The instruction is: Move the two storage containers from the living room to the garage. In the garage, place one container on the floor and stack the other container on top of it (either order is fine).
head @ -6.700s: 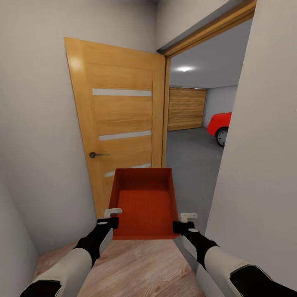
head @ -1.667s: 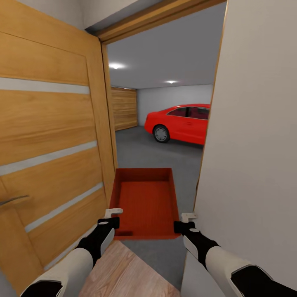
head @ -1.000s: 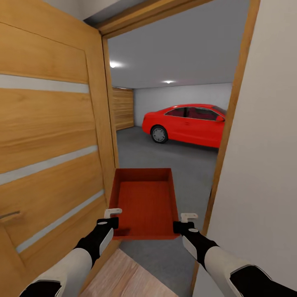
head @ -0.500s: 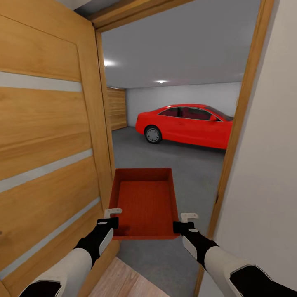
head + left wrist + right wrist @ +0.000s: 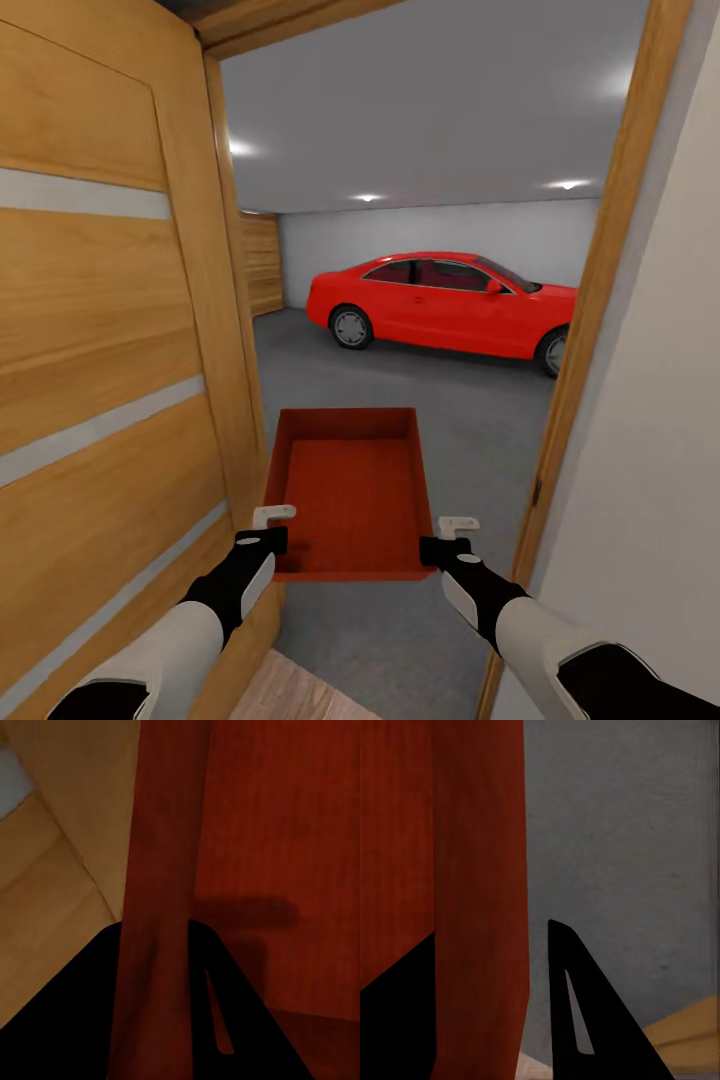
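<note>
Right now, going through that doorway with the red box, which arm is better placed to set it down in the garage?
Neither alone, probably. The left gripper and right gripper each clamp one side wall of the box, so lowering it to the grey floor looks like a job for both.

This is a home, seen at the doorway from a hall into its garage; an open wooden door [image 5: 110,380] with pale inset strips stands at the left, and a wood door frame [image 5: 600,330] at the right. Beyond lie a grey concrete floor [image 5: 470,420], white walls, ceiling spotlights, a parked red car [image 5: 445,303] and a wood-slat garage door [image 5: 262,262].
</note>
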### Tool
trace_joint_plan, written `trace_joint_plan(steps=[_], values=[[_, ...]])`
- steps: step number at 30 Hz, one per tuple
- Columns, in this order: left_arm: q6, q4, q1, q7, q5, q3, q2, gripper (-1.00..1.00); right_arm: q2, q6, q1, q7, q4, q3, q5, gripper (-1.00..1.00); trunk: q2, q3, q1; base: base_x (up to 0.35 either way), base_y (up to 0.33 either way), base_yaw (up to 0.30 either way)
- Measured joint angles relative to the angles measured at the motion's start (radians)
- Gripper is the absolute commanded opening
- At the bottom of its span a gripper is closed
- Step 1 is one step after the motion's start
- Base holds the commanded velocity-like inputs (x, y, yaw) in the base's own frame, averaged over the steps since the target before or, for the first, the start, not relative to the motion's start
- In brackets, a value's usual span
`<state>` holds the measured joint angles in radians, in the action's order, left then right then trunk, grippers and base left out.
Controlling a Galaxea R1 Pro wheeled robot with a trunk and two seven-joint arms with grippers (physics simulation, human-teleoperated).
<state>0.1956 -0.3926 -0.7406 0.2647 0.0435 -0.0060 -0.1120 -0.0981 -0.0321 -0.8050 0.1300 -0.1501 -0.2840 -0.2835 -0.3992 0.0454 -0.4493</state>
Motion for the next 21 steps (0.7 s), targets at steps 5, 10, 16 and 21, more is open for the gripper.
trace_joint_plan(steps=[5, 10, 16, 21], values=[[0.0, -0.001, 0.0, 0.011, -0.002, -0.001, -0.007, -1.0, 0.007, -0.001, 0.0, -0.009, 0.001, 0.001, -0.002, -1.0, 0.0, 0.0, 0.0, 0.186, 0.166, -0.076], [0.0, -0.001, 0.0, -0.001, -0.002, 0.001, 0.0, -1.0, 0.0, -0.002, 0.0, 0.001, 0.0, -0.002, -0.003, -1.0, 0.0, 0.0, 0.0, 0.186, 0.166, -0.115], [0.0, 0.0, 0.0, 0.0, -0.001, 0.001, 0.0, -1.0, 0.0, -0.001, 0.0, 0.0, 0.0, -0.001, -0.002, -1.0, 0.0, 0.0, 0.0, 0.186, 0.166, -0.229], [0.0, 0.0, 0.0, 0.0, -0.001, 0.001, 0.0, -1.0, 0.0, -0.001, 0.0, 0.0, 0.0, -0.001, -0.001, -1.0, 0.0, 0.0, 0.0, 0.186, 0.166, -0.212]])
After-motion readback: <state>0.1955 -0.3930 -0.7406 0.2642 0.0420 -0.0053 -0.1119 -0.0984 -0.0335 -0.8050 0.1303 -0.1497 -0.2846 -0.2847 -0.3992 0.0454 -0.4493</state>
